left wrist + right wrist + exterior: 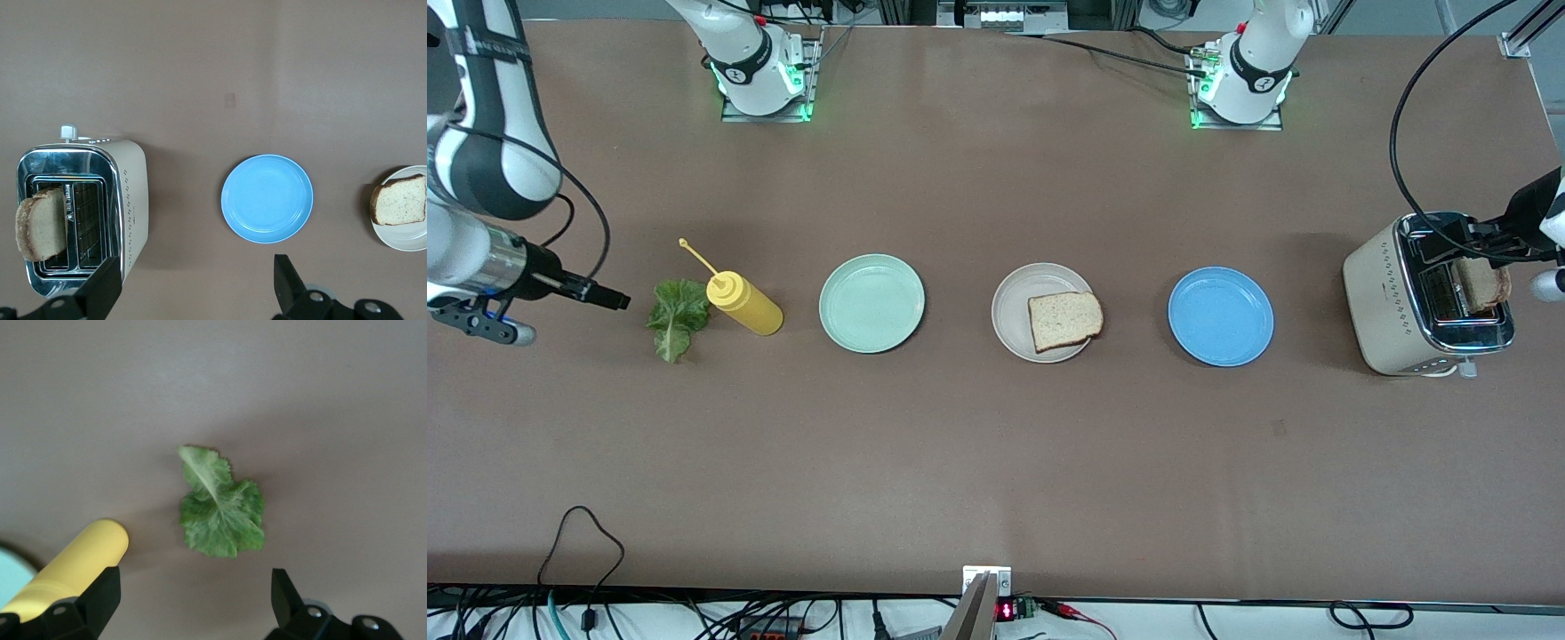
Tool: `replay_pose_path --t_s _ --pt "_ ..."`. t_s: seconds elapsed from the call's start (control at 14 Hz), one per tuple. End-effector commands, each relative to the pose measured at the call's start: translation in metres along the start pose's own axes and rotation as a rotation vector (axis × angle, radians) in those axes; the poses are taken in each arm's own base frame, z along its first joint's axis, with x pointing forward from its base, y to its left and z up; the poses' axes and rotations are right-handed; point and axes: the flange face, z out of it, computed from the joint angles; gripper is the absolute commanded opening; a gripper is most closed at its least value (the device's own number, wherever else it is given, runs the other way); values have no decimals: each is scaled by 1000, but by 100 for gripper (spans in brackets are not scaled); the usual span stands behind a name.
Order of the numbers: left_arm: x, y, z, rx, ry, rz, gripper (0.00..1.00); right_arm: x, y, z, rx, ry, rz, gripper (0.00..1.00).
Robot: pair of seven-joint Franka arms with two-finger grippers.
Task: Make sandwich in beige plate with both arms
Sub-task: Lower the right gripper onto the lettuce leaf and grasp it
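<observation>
Along the middle of the front view, the round pale beige plate (1016, 313) sits at centre on the brown table (996, 462), carrying one square slice of light brown bread (1064, 321) with darker crust that overhangs its rim toward the left arm's end. A ruffled green lettuce leaf (677, 318) lies at middle left, just beside a yellow squeeze bottle (744, 304) on its side; a mint-green plate (871, 303) and a blue plate (1221, 316) flank the beige one. At middle right a cream and chrome toaster (1392, 298) holds a second bread slice (1482, 284) upright in a slot. The left gripper (197, 283) hangs over the table between toaster and blue plate, jaws spread and empty. The right gripper (193, 600) hovers above the lettuce, jaws apart and empty.
</observation>
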Motion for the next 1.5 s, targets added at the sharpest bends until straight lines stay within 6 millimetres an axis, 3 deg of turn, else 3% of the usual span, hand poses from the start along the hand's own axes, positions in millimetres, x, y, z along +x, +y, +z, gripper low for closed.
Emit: replay_pose_path --t_s 0.0,0.43,0.79,1.43 --pt "-2 -2 1 26 -3 20 100 10 -4 22 -20 1 38 100" --pt "-2 2 1 25 -1 28 100 26 -5 82 -92 2 -35 100" --pt "-3 2 1 25 -3 26 100 32 -8 113 -87 -5 -162 100" --pt "-3 1 1 25 -4 25 100 46 -13 153 -55 66 -174 100"
